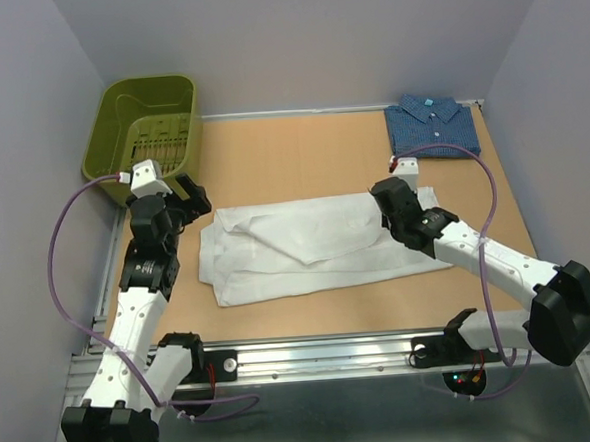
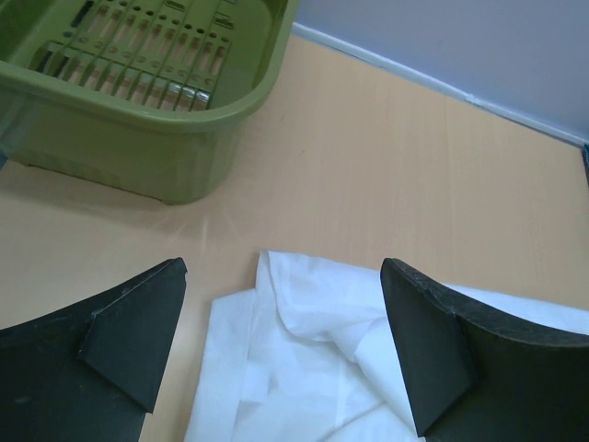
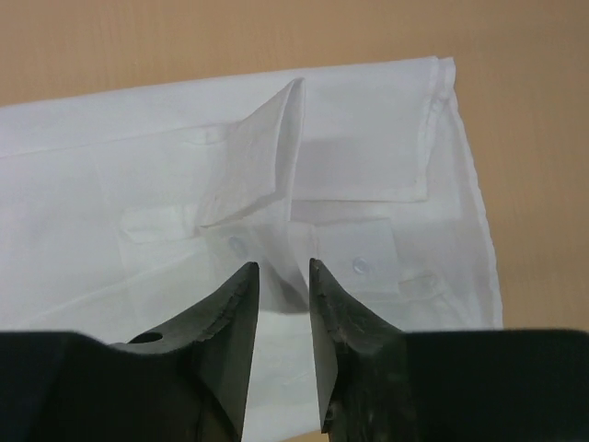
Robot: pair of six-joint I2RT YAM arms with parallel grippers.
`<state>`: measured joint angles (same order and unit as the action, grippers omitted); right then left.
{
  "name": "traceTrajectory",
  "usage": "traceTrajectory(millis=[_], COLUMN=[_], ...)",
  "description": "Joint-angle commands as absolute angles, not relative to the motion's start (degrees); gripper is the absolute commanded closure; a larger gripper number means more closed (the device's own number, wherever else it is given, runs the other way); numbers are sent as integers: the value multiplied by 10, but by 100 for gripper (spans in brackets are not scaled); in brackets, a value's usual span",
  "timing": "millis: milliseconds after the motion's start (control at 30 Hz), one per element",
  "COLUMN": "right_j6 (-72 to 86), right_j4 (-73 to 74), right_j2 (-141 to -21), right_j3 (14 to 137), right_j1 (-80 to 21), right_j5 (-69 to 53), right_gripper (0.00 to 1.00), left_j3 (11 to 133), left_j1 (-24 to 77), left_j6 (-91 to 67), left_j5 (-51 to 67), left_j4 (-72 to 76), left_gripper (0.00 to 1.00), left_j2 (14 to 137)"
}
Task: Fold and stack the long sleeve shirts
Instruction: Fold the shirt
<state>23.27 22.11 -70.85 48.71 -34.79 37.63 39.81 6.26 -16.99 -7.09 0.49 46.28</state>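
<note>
Near edge: metal rail across the front of the table, both arm bases bolted on it.
Left arm: reaching up along the left side, bent in toward the middle.
Right arm: stretched from the near right corner diagonally toward the centre.
Left gripper: jaws spread wide, nothing between them; poised over the left end of the white shirt, with bare tabletop just beyond.
Right gripper: jaws standing a narrow slit apart, no cloth seen pinched in the gap; low over the right end of the white shirt, by the button strip.
White shirt: spread in the middle of the table between the two grippers, partly folded into a long band lying left to right, with an upper layer creased diagonally across it.
Right-wrist detail: thin cloth, hemmed edge at the right, one folded flap raised at the centre, two pale buttons just ahead of the fingertips.
Green basket: slotted plastic, at the far left corner, beyond the left gripper and apart from the white shirt.
Blue shirt: folded into a neat square at the far right corner, collar toward the back wall, light-blue inner collar showing; apart from the white shirt.
</note>
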Motion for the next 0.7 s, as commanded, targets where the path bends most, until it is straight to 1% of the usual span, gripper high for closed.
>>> traceTrajectory(millis=[0, 33, 67, 133, 167, 200, 233, 300, 333, 400, 433, 533, 567, 600, 633, 667], right_j6=[239, 236, 230, 216, 210, 199, 192, 183, 181, 174, 173, 165, 163, 163, 164, 163], right_j4=[187, 187, 187, 191, 192, 192, 191, 190, 189, 171, 160, 119, 110, 92, 83, 73], right_j2=[-712, -710, -708, -697, -694, -693, -694, -708, -728, -749, -766, -787, -803, -812, -821, -832], right_j3=[481, 486, 491, 503, 518, 525, 532, 549, 554, 558, 557, 561, 565, 569, 576, 579], right_j1=[-345, -345, -345, -345, -345, -345, -345, -345, -345, -352, -356, -379, -385, -395, -401, -406], right_j5=[395, 402, 401, 391, 356, 328, 254, 171, 94, 23, -25, -75, -96, -113, -128, -151], right_gripper=[56, 44, 38, 28, 22, 21, 21, 21, 21, 21, 21, 22, 24, 25, 28, 35], left_j3=[391, 392, 393, 397, 400, 400, 402, 406, 408, 416, 419, 439, 444, 454, 459, 463], left_j1=[62, 62, 62, 73, 79, 88, 105, 132, 145, 185, 194, 206, 208, 216, 219, 223], left_j6=[-175, -181, -187, -206, -217, -222, -228, -244, -247, -246, -247, -252, -256, -257, -257, -259], left_j5=[-4, 40, 55, 71, 78, 78, 77, 69, 49, 29, 23, 24, 21, 18, 18, 17], left_j4=[28, 28, 27, 18, 12, 10, 8, 8, 8, 8, 8, 7, 9, 11, 16, 19], left_gripper=[2, 2, 2, 2, 2, 2, 2, 7, 7, 10, 14, 23, 25, 29, 36, 38], left_j2=[485, 490, 496, 516, 526, 533, 537, 556, 563, 595, 607, 653, 662, 677, 685, 694])
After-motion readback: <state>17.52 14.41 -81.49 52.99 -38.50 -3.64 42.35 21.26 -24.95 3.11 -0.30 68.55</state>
